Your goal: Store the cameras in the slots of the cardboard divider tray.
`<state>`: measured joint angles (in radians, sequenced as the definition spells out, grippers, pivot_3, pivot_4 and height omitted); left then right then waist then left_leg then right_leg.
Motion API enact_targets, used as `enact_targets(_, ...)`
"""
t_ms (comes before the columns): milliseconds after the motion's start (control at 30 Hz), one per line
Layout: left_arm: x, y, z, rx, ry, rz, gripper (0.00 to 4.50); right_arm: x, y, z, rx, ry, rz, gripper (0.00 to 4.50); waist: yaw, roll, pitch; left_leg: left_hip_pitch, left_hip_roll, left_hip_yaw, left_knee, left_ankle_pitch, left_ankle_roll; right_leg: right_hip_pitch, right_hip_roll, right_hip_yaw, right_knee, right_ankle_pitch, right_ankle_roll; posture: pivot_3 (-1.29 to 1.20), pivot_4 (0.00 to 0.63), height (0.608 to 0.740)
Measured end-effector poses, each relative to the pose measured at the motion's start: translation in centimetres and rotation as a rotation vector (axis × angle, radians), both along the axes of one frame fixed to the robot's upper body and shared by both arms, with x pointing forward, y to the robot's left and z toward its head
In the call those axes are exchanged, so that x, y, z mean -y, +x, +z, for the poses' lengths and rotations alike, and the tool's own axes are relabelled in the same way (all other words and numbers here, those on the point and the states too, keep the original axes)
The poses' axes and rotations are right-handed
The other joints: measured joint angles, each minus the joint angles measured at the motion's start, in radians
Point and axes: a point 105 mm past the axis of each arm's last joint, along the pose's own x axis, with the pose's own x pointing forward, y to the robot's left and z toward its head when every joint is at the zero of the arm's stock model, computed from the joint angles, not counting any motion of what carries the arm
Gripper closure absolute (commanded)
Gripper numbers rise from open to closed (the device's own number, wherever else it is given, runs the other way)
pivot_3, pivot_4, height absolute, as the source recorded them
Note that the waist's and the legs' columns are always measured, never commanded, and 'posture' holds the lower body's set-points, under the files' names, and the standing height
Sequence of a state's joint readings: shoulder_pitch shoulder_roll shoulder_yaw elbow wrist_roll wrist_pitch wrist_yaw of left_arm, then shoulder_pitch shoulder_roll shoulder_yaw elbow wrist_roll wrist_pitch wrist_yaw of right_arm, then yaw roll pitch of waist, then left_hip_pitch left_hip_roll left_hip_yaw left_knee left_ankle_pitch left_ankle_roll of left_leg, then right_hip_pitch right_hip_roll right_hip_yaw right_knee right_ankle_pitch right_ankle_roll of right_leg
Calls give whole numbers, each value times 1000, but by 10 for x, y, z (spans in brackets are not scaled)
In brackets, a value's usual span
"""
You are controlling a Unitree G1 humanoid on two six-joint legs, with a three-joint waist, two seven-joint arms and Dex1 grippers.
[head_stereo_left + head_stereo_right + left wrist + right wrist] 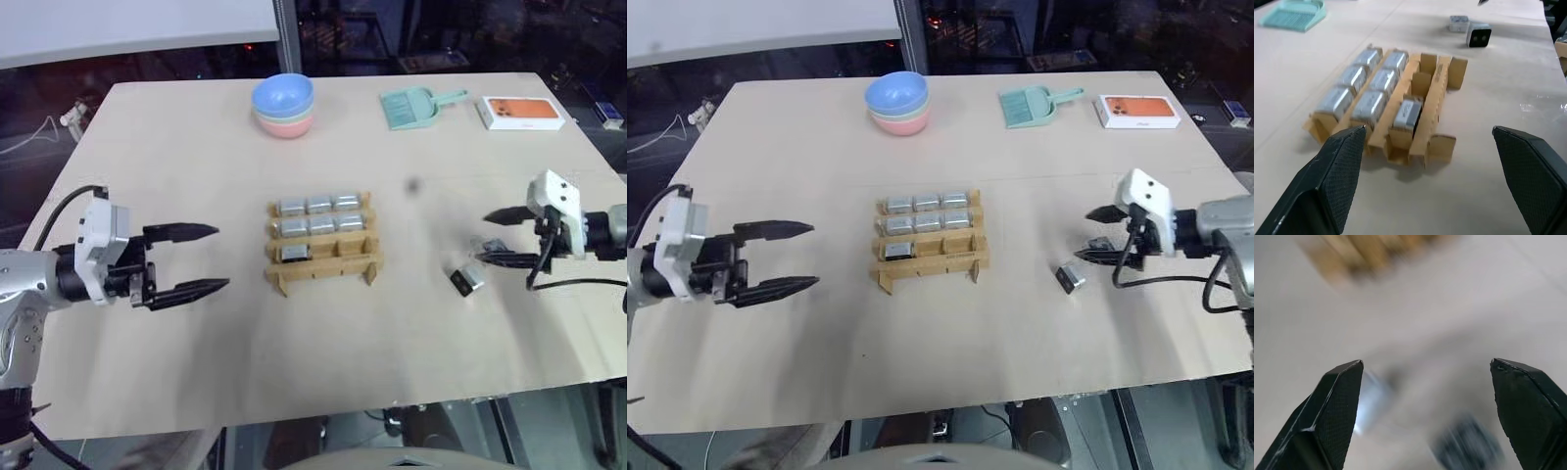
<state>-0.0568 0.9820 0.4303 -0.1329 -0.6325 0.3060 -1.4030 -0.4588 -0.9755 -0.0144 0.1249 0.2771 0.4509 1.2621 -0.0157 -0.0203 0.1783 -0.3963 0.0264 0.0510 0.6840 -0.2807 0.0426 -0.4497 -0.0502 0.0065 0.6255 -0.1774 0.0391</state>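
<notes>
Cameras are being stored in a cardboard divider tray (323,240) at mid-bench; seven of nine slots look filled, three in the far row, three in the middle row, one in the near row at the end toward the left claw (186,261); two near-row slots look empty. Two loose cameras lie on the bench beside the right claw (495,238): one (467,280) just below and inboard of its tips, dark lens face sideways, a second (1459,23) close behind it, partly hidden by the fingers; both rest on the bench, untouched. Right claw hovers spread wide and empty; left claw hangs spread and empty, its tips aimed at the tray, which sits well apart from it. Judged step: fetching the next loose camera; the next move calls for lowering the right claw over the nearer camera, squaring the fingers to its sides, then pinching. No readable writing or brand shows; the white-and-orange box (522,112) far beyond the right claw carries print too small to read.
</notes>
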Motion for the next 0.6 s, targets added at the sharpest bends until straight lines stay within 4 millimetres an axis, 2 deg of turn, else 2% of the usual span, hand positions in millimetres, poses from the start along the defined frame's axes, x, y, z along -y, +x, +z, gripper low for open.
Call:
enact_targets(167, 0, 0, -2, -13, -2, -7, 209, 21, 9, -14, -11, -12, -159, 380, 1, 0, 0, 0, 0, -1, 0, 0, 0, 0, 1, 0, 0, 0, 0, 0, 150, 740)
enact_targets(267, 0, 0, -2, -19, -4, -7, 209, 27, 11, -34, -42, 64, -315, 380, 3, -1, 0, -1, 0, -1, 0, 0, 0, 0, 1, 0, 0, 1, 1, 0, 150, 740)
enact_targets(433, -1, 0, -3, -26, -6, -5, 209, 20, 6, -42, -42, 180, -444, 380, 3, -1, -1, 1, 0, -1, 1, 0, 0, 1, 1, 1, 0, 1, 1, 0, 150, 740)
enact_targets(600, -3, 1, -2, -30, -7, 1, 209, 14, 3, -46, -51, 231, -484, 380, 3, -1, -1, 1, 0, -1, 1, 0, 0, 2, 1, 1, 0, 0, 1, 0, 150, 740)
